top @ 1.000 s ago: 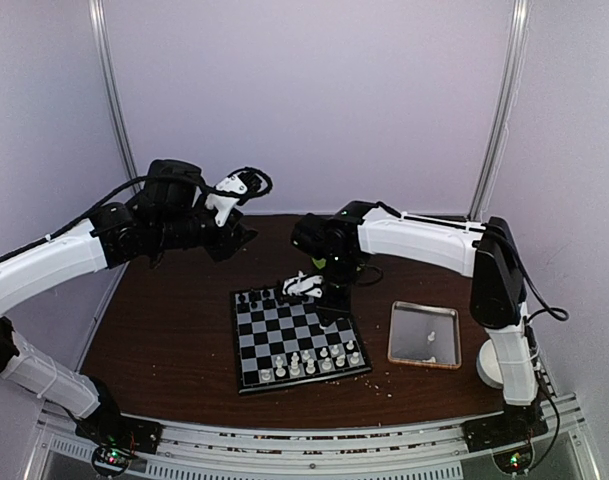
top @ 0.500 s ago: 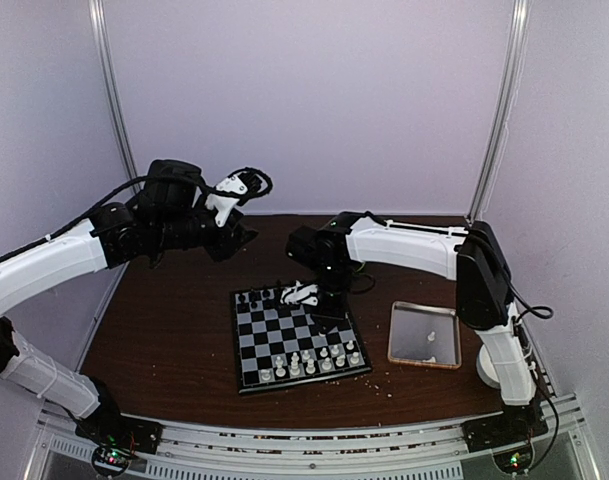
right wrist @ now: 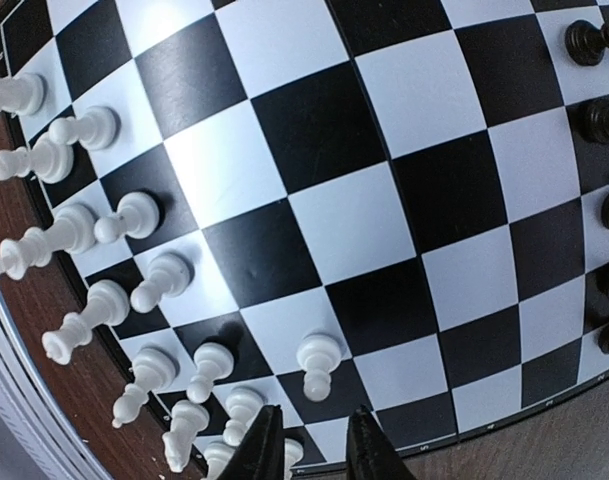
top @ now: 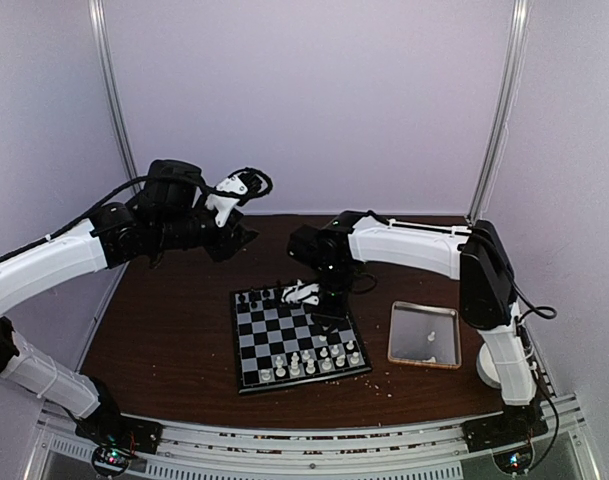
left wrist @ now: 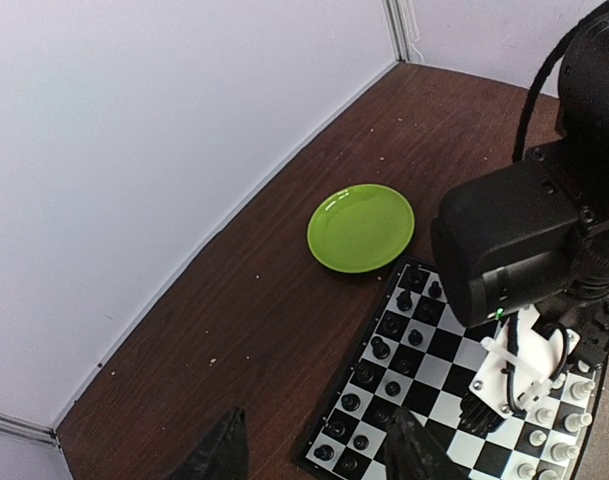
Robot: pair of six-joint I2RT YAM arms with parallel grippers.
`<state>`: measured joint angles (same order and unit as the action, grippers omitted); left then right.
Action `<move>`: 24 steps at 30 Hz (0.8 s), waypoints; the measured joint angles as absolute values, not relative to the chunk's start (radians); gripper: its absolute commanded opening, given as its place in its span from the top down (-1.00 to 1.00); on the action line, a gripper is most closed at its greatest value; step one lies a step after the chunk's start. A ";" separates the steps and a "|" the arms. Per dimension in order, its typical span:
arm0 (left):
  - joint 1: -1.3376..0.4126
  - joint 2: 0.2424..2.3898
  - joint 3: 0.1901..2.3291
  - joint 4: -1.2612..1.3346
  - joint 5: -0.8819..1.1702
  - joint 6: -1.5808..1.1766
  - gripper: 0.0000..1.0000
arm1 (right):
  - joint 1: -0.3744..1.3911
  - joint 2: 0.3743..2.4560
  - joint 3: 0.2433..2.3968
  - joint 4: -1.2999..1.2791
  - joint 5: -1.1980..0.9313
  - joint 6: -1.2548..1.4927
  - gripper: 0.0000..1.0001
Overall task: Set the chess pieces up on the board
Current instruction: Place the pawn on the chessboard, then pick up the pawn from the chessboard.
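The board [top: 284,335] lies mid-table. White chess pieces [top: 314,362] line its near edge and black ones [top: 262,296] its far edge. My right gripper [top: 324,312] hangs over the board's right side. In the right wrist view its fingers [right wrist: 267,445] stand slightly apart with nothing between them, just behind a lone white pawn [right wrist: 319,362] one row ahead of the other white pieces [right wrist: 94,240]. My left gripper [top: 242,238] is raised over the far left of the table, open and empty [left wrist: 319,455].
A clear square tray [top: 424,312] right of the board holds two white pieces [top: 431,336]. A green plate [left wrist: 361,227] lies beyond the board's far corner near the wall. The right arm's wrist [left wrist: 524,260] hangs over the board.
The right gripper has come down a little. The left arm has not moved.
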<state>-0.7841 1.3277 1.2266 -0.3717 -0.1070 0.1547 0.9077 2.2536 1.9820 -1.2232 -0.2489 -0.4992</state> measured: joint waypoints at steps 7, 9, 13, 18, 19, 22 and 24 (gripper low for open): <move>-0.784 1.351 1.232 -0.376 -0.074 0.151 0.10 | 0.869 2.021 1.776 -1.171 -0.268 -0.503 0.53; -0.784 1.385 1.250 -0.382 -0.044 0.149 0.13 | 0.834 1.907 1.686 -1.143 -0.278 -0.504 0.52; -0.784 1.503 1.319 -0.447 0.044 0.147 0.19 | 0.713 1.665 1.505 -1.077 -0.313 -0.509 0.48; -0.798 1.675 1.419 -0.552 0.151 0.147 0.20 | 0.529 1.408 1.251 -0.966 -0.389 -0.505 0.38; -0.807 1.705 1.439 -0.580 0.163 0.147 0.20 | 0.496 1.367 1.195 -0.942 -0.408 -0.501 0.36; -0.838 1.766 1.496 -0.635 0.189 0.147 0.21 | 0.432 1.286 1.070 -0.870 -0.457 -0.489 0.33; -0.859 1.808 1.544 -0.669 0.207 0.146 0.21 | 0.400 1.246 1.008 -0.833 -0.491 -0.482 0.32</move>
